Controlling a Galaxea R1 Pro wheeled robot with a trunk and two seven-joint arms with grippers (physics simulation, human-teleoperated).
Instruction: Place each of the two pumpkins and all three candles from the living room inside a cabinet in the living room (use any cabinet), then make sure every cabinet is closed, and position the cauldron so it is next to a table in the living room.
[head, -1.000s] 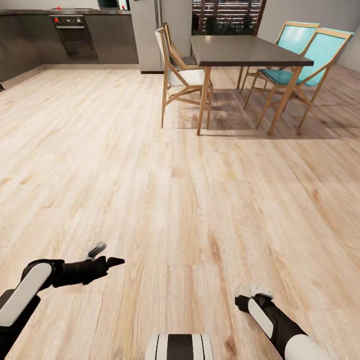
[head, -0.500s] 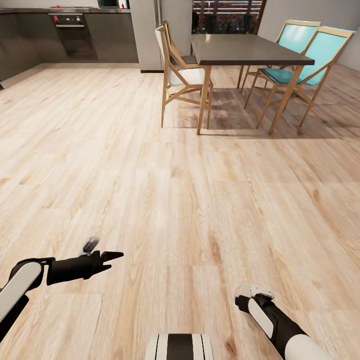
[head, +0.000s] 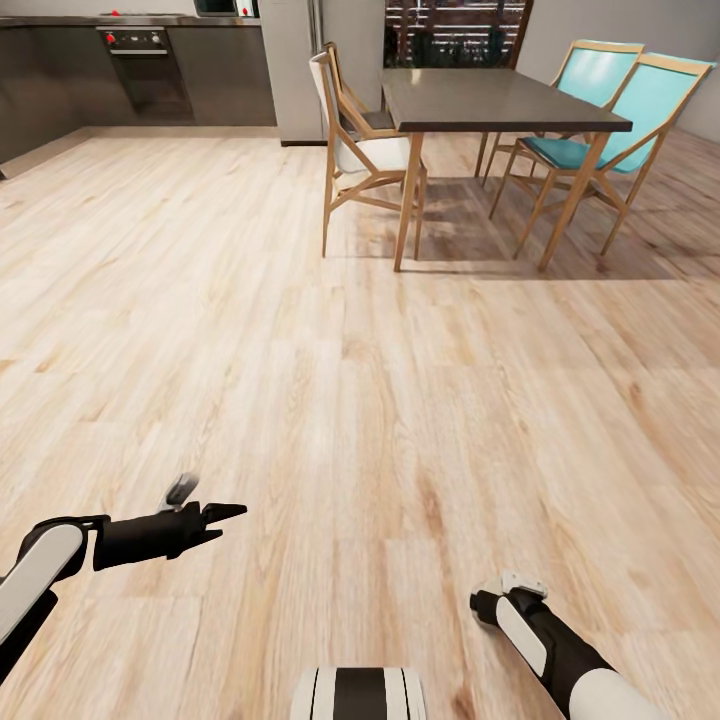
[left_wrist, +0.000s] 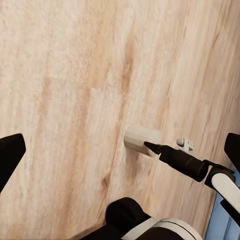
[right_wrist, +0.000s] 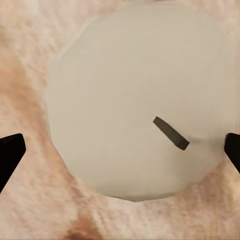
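Well short of the dining table, across a broad stretch of pale wooden floor, we see both arms held low over the planks. Our left gripper points toward the table's side of the room, its two fingers spread wide with nothing between them. Our right gripper is open above a candle – a stubby pale cylinder standing on the floor, far nearer to us than to the table. From the right wrist we look straight down on its flat top and small dark wick, a black fingertip at either edge.

At the table's left side stands a white-seated wooden chair; at its right, two teal chairs. Left of the table and further back run dark grey kitchen units with an oven – and a tall steel fridge between them and the table.
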